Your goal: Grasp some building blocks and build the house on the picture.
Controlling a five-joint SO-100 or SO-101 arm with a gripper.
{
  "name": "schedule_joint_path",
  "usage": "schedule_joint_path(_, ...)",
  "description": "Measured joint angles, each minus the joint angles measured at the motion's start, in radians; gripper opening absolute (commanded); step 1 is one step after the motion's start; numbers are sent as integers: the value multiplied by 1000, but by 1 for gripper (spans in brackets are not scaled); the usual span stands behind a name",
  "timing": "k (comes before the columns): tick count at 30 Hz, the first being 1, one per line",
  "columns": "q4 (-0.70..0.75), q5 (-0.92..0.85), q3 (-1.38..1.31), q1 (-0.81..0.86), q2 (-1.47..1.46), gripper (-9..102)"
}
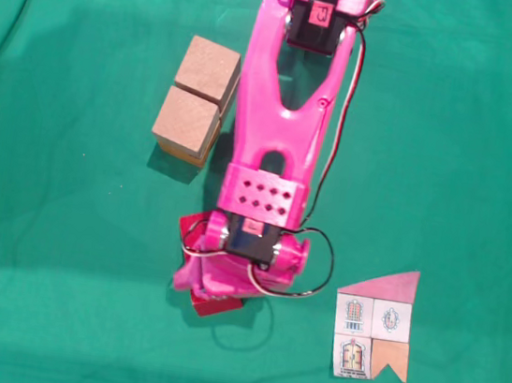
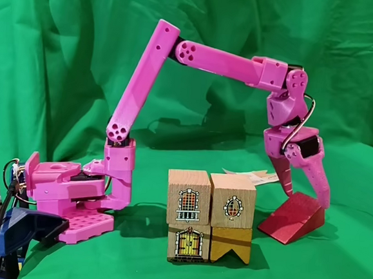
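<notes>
Wall of house done: 4 tan blocks (image 2: 209,215) stand 2 over 2, touching, window and door drawings facing side camera. Roof missing. Red wedge block (image 2: 293,218) rests on green cloth (image 1: 50,249), to right of wall in side view, near but apart. Gripper (image 2: 304,200) comes from above, fingers open around wedge. Left to do: grip and lift wedge, place on top. Picture card (image 1: 374,325) lies flat beside arm.

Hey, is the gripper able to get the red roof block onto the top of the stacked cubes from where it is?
Probably yes. The gripper is still open around the red roof block, which rests tilted on the cloth beside the stacked cubes. The stack's top is bare, with nothing standing between.
</notes>
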Motion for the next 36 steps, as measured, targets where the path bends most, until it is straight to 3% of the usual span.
schedule_joint_path(28,0,0,-3,-5,-52,34)
schedule_joint_path(36,0,0,-126,15,-100,34)
